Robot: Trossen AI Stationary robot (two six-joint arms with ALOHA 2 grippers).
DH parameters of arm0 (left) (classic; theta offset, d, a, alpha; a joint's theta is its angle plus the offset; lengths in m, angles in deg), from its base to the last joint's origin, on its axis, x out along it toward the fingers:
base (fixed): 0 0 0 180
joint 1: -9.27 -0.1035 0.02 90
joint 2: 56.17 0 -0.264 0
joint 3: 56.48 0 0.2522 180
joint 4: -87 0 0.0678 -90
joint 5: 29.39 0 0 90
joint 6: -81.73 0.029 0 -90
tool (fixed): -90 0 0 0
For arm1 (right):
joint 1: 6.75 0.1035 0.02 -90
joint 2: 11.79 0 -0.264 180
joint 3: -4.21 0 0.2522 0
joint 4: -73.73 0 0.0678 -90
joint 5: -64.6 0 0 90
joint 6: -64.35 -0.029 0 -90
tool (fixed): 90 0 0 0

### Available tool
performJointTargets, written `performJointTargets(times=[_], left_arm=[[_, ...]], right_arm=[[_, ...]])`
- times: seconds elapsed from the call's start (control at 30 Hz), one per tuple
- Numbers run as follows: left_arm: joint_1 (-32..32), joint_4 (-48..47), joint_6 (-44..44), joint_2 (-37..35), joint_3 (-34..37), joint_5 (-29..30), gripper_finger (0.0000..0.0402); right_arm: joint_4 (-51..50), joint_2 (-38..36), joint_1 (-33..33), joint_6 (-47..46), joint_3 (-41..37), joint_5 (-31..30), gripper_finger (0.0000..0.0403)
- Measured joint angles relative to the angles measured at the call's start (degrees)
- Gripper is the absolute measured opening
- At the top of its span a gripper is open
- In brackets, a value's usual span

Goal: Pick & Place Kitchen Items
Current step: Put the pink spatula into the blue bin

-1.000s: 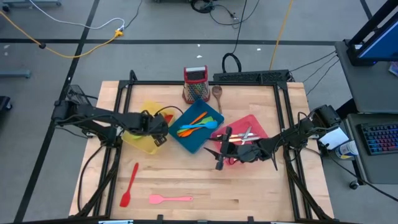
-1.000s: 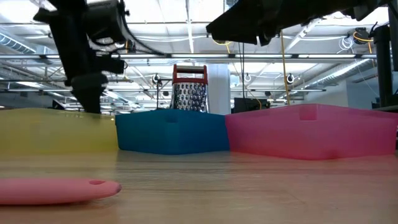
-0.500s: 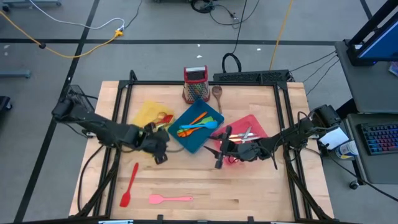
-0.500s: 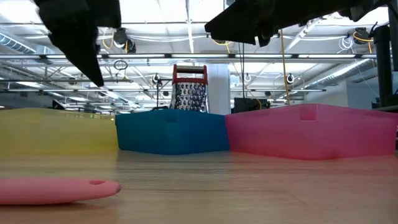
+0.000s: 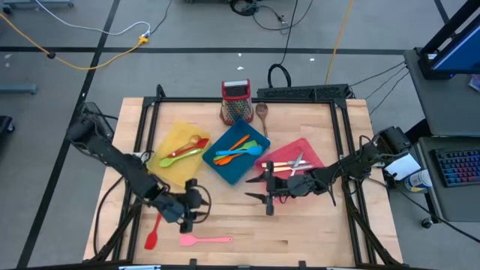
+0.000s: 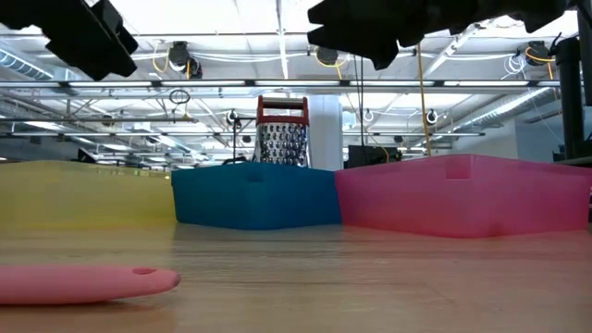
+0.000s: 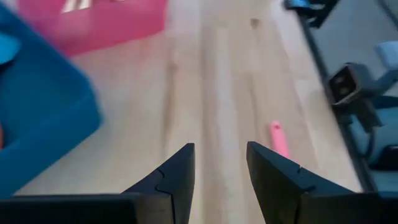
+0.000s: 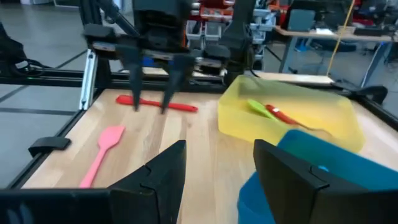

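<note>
My left gripper (image 5: 195,214) hangs open over bare table near the front edge, between a red spatula (image 5: 156,221) and a pink spatula (image 5: 204,240), touching neither. The pink spatula's handle end (image 7: 278,138) shows just ahead of my left gripper (image 7: 217,163). My right gripper (image 5: 259,193) is held open and level in front of the pink-red tray (image 5: 309,154); my right gripper (image 8: 217,155) has nothing between its fingers. A green and a red utensil (image 5: 184,150) lie in the yellow tray (image 5: 169,171).
The teal tray (image 5: 238,174) holds orange, blue and green utensils; the pink-red tray holds metal cutlery (image 5: 289,163). A grater (image 5: 235,101) and a wooden spoon (image 5: 262,116) stand at the far edge. Bare wood stretches along the near right.
My left gripper has swung from over the yellow tray toward the table's near edge and tipped more level, staying open. It now hangs by the red and pink spatulas. The green and red utensils stay in the yellow tray. My right gripper has turned a little in place.
</note>
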Motion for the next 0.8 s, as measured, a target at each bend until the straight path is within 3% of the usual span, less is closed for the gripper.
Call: performJointTargets(times=[0.33,0.63,0.8], left_arm=[[4.80,20.25,0.68,14.34,3.24,-0.03,0.0152],[6.90,46.41,0.83,29.24,3.29,0.07,0.0152],[6.91,54.12,0.77,36.08,2.60,3.54,0.0152]], right_arm=[[-1.25,0.01,0.12,-1.16,0.00,-0.11,0.0181],[-1.64,0.01,-0.61,1.92,0.00,-0.13,0.0181],[-1.49,0.01,-1.63,3.65,0.00,-0.12,0.0181]])
